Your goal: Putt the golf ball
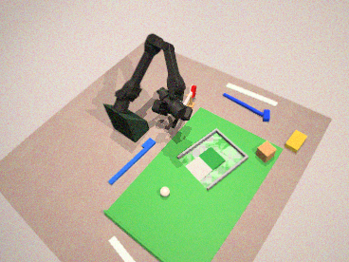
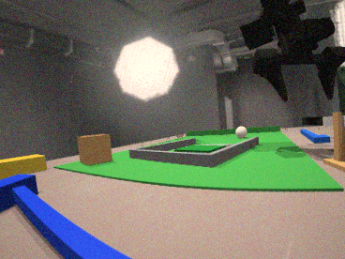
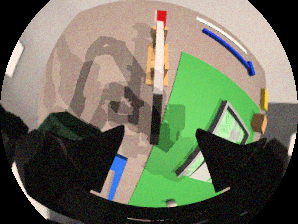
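The red putter has a red head (image 1: 193,89) (image 3: 161,16), a white shaft (image 3: 159,60) and a black grip (image 3: 156,120). It lies on a wooden stand (image 1: 191,103) (image 2: 338,136) (image 3: 150,65); the arm hides its grip in the top view. My gripper (image 1: 170,127) (image 2: 307,99) (image 3: 161,131) is open and empty, above the putter's grip end, which shows between the fingers in the wrist view. The white golf ball (image 1: 164,192) (image 2: 241,131) (image 3: 171,203) rests on the green mat (image 1: 142,209). The pale ramp (image 1: 198,169) leads to the raised green (image 1: 211,159) (image 2: 202,148).
A grey wall (image 1: 231,141) (image 2: 173,159) borders the raised green. A blue putter (image 1: 132,161) (image 2: 315,136) lies left of the mat, another blue one (image 1: 244,105) beyond it. An orange-brown cube (image 1: 266,152) (image 2: 95,149) and yellow block (image 1: 296,140) are at the far right.
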You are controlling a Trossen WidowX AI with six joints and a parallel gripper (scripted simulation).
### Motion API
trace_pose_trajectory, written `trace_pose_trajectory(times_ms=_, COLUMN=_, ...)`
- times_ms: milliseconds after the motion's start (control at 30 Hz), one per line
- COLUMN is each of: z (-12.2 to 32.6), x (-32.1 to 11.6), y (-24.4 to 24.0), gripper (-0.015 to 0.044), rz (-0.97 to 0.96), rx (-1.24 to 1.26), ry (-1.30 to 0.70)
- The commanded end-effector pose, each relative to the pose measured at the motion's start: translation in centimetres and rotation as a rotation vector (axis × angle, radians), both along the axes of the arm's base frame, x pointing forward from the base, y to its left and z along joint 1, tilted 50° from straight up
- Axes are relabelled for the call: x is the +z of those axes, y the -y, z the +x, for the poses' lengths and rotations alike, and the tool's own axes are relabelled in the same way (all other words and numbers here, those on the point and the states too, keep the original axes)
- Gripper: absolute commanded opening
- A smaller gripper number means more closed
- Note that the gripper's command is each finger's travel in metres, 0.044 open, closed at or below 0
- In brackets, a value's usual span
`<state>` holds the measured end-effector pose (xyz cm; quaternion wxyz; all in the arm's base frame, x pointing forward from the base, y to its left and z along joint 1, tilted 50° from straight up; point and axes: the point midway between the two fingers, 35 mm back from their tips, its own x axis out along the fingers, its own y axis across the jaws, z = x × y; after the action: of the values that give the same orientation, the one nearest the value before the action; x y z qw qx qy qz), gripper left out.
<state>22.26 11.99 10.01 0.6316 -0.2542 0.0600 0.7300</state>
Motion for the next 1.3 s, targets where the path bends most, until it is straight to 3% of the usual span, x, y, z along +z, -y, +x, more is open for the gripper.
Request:
trace_pose_trajectory(times_ms=0, z=-0.6, x=0.1, y=-0.5, gripper=0.044, rz=0.011, rx=0.004, ry=-0.022)
trace_pose_trajectory(times_ms=1267, z=-0.8, x=-4.2, y=-5.6, gripper=0.044, rz=0.013, rx=0.004, ry=-0.022)
